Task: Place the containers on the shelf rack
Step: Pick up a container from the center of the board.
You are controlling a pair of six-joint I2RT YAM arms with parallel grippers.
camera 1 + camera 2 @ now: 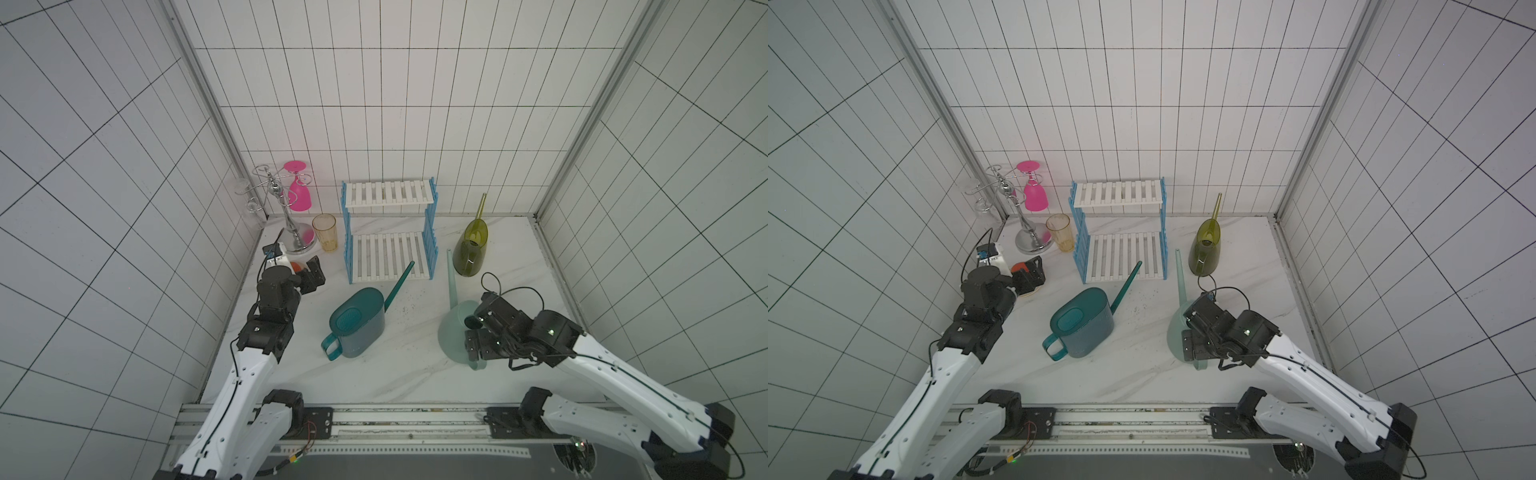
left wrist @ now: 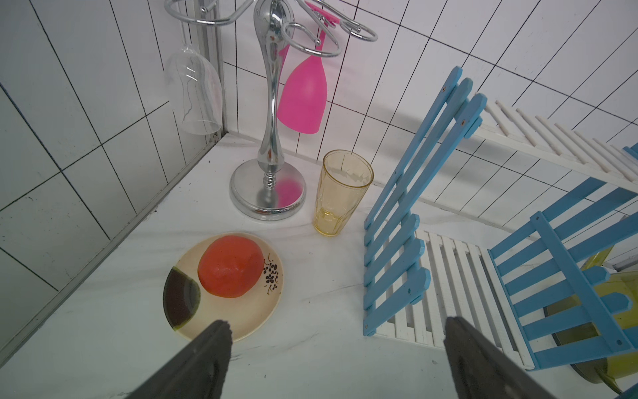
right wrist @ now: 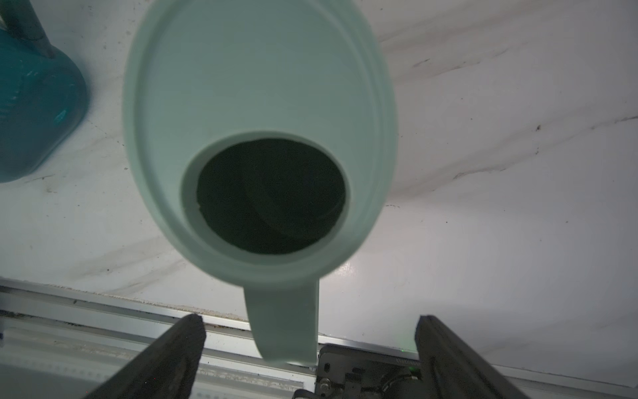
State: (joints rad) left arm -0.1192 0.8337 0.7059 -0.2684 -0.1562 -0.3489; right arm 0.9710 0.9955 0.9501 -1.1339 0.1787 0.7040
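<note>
Three plastic long-spouted watering cans stand off the white-and-blue slatted shelf rack (image 1: 388, 193): dark teal oval can (image 1: 357, 322) in front, pale mint conical can (image 1: 455, 328) front-right, translucent olive can (image 1: 471, 249) beside its right frame. Left gripper (image 2: 336, 324): jaws apart, empty. Right gripper (image 3: 309, 324): jaws apart, mint handle between, untouched.

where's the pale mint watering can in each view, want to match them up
Top view: pale mint watering can right of centre, spout pointing away from the robot.
Top view: same place, again right of centre.
Left wrist: not in it.
Right wrist: fills the middle, round opening facing the camera.
Shared landmark: dark teal watering can beside it.
</note>
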